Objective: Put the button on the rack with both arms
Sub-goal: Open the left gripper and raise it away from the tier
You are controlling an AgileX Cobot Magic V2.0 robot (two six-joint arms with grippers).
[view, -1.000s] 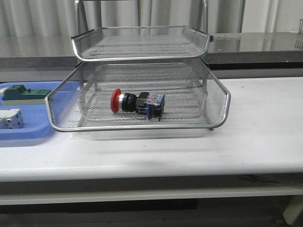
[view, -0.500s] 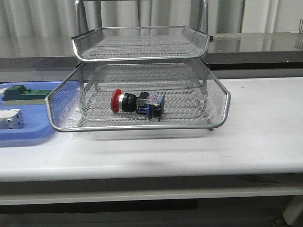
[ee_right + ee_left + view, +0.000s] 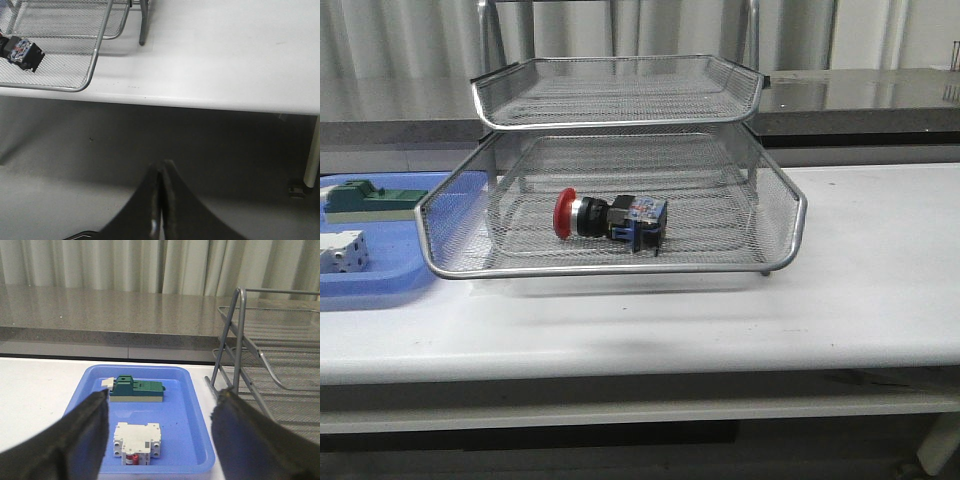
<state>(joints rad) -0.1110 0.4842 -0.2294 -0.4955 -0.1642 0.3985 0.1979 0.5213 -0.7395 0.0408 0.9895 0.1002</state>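
Observation:
The button (image 3: 608, 217), with red head, black body and blue rear block, lies on its side in the lower mesh tray of the silver rack (image 3: 790, 235). Its blue end also shows in the right wrist view (image 3: 21, 51), inside the rack's tray rim (image 3: 95, 55). Neither gripper shows in the front view. My left gripper (image 3: 160, 402) is open and empty, above the blue tray, with the rack's legs (image 3: 227, 347) beside it. My right gripper (image 3: 161, 167) is shut and empty, held off the table's front edge over the floor.
A flat blue plastic tray (image 3: 380, 285) stands left of the rack and holds a green block component (image 3: 137, 390) and a white block component (image 3: 136, 442). The white table (image 3: 880, 270) stretches to the right of the rack. A grey counter runs behind.

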